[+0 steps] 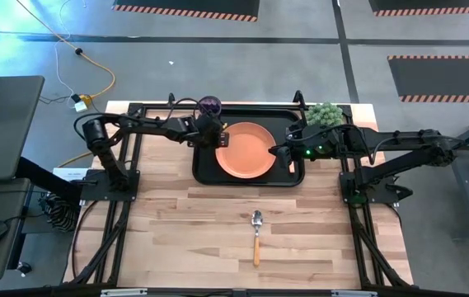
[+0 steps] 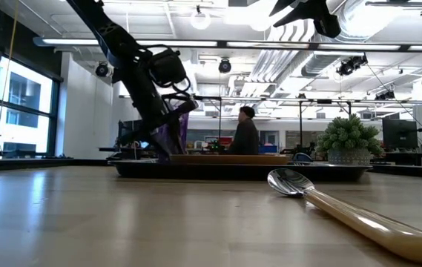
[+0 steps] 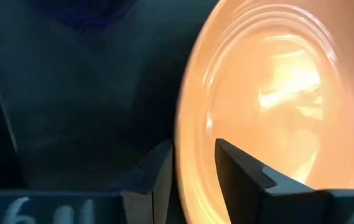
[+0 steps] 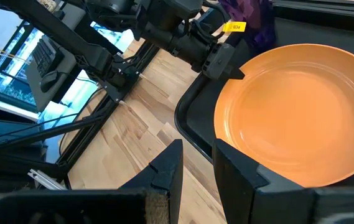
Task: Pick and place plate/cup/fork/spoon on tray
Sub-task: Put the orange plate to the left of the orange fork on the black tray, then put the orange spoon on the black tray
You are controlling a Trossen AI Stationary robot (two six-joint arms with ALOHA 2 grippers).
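On the wooden table (image 1: pixel 218 231), centre frame, the parted left gripper (image 1: pixel 218 138) straddling the round orange plate (image 1: pixel 246 150) rim could drag it off the black rectangular tray (image 1: pixel 204 169).

From table height, the spoon (image 2: pixel 344 204) lies nearest, on the right, its silver bowl pointing left and its pale handle running off toward the near right. Farther back the black tray (image 2: pixel 196 170) stretches across the wooden table (image 2: pixel 84 222), the orange plate (image 2: pixel 229 159) showing as a thin edge on it. A dark arm reaches down at the tray's left end beside the purple cup (image 2: pixel 172 133). A potted plant (image 2: pixel 348 139) stands far right; a person (image 2: pixel 246 133) stands beyond.
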